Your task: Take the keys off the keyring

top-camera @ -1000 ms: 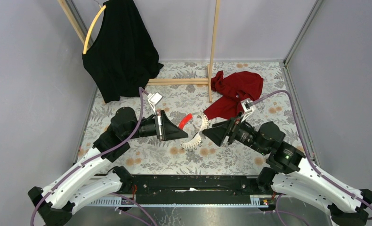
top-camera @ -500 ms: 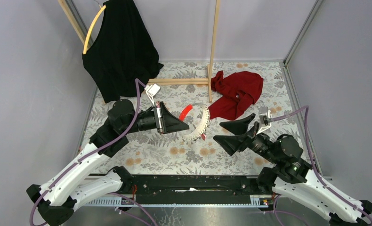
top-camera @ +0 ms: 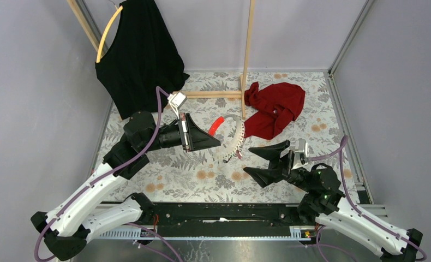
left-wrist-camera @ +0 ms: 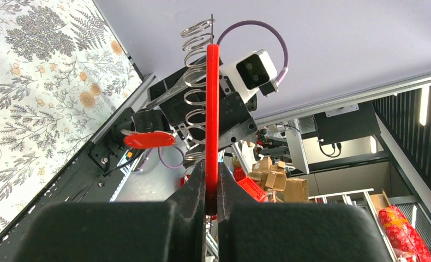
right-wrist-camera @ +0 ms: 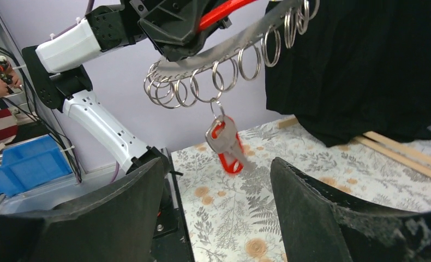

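Observation:
The keyring (top-camera: 236,137) is a grey-white strap loop strung with several metal rings, with a short red section (top-camera: 217,124). It hangs in the air above the floral table. My left gripper (top-camera: 216,143) is shut on that red section. In the left wrist view the red strip (left-wrist-camera: 212,109) runs up from between the black fingers (left-wrist-camera: 194,188). A key with a red head (right-wrist-camera: 227,144) dangles from one ring (right-wrist-camera: 217,106), also visible from above as the key (top-camera: 238,155). My right gripper (top-camera: 247,160) stands open just right of the loop, empty and touching nothing; the key hangs ahead of the right gripper (right-wrist-camera: 217,164).
A red cloth (top-camera: 273,106) lies crumpled at the back right of the table. A black garment (top-camera: 139,60) hangs on a yellow hoop (top-camera: 107,33) at the back left, beside a wooden rack (top-camera: 247,54). Grey walls close in both sides.
My right gripper has moved slightly to the right and toward the near edge, with its jaws apart. The left gripper has kept its grip and shifted slightly.

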Robot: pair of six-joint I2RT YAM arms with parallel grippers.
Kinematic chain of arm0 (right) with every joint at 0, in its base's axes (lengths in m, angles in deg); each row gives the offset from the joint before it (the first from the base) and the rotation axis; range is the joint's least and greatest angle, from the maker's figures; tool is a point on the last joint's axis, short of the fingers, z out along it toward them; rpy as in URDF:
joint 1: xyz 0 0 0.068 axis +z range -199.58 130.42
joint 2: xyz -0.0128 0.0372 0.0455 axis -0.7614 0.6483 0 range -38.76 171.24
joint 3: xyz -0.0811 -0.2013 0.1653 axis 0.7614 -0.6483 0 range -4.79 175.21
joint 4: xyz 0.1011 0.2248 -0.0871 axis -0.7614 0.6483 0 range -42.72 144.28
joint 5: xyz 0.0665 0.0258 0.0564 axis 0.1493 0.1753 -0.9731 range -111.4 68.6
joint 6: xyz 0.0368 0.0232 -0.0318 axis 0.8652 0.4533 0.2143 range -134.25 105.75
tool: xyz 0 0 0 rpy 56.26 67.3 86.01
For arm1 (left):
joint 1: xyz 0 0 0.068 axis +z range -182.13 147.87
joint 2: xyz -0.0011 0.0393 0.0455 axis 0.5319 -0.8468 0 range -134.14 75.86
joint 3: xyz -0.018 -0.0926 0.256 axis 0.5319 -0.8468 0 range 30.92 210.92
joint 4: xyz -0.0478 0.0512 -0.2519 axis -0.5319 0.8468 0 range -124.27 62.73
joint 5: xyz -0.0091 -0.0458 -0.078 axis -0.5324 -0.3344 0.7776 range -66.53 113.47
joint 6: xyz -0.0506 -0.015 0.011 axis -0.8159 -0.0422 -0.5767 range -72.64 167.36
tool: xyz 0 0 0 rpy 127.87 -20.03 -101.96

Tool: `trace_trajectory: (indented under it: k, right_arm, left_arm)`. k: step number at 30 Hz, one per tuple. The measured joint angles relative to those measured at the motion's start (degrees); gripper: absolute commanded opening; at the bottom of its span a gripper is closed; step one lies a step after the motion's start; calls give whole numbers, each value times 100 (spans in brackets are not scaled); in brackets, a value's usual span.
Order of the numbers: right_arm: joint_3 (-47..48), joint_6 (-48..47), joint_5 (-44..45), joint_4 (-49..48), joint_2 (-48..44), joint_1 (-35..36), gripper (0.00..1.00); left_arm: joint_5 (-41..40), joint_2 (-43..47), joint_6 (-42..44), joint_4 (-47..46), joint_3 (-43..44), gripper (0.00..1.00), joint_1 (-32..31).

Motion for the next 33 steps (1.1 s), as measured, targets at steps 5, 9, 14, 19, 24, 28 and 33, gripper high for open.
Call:
trace_trajectory:
  k: [5,9,14,19,24,28,33]
  right_arm:
    - [17,-326,-144,-214,162,0,74]
    - [24,-490,-164,-304,378,0,73]
    - [109,-597,-282,-468,662,-2,70]
    - [219,-667,-293,-636,892,-2,66]
    - [363,-678,-352,-761,1117,0,58]
    - [442,-658,-446,-813,1294,0,55]
    - [522,-625,-549,-820,1397,0,53]
  left_arm:
    - [-2,-26,-22,0,59,0,0]
    - [-7,-37,-39,-2,85,0,0]
    - [-7,-50,-39,-2,92,0,0]
    - [-7,-114,-39,0,133,0,0]
    - [-9,-125,-39,0,136,0,0]
    - [-9,-127,-39,0,136,0,0]
    - [-9,-127,-39,0,136,0,0]
